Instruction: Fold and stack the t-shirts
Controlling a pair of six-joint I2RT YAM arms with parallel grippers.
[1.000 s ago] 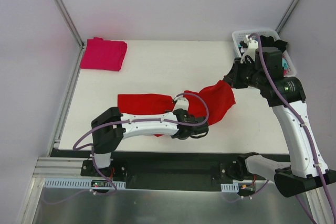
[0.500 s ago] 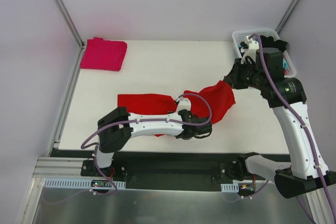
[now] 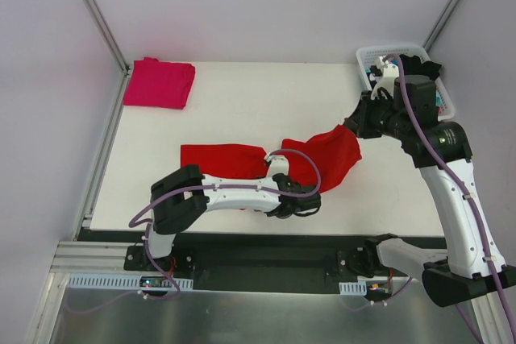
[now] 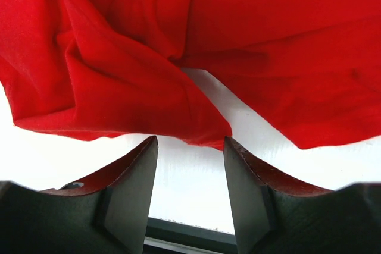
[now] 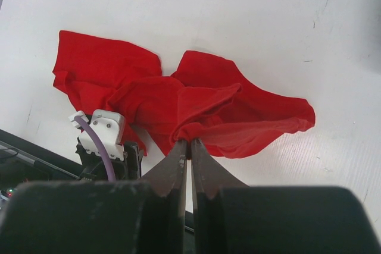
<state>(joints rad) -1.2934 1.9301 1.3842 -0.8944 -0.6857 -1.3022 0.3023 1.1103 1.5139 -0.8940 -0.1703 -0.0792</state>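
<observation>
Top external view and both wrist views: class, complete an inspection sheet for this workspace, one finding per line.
Surface: white tabletop, a few faint marks.
Job's things: bright red cloth t-shirt crumpled, unfolded, mid-table; magenta-pink cloth t-shirt folded at far left corner; dark cloth in white plastic basket.
Clutter: that basket, at far right corner; nothing else seen.
Tools: left tool open, fingertips at the red shirt's near edge, nothing pinched; right tool shut on a raised fold of it.
Cables: purple cable loops above the left wrist; second purple cable runs along the right arm.
Surroundings: white walls, grey metal frame posts.
</observation>
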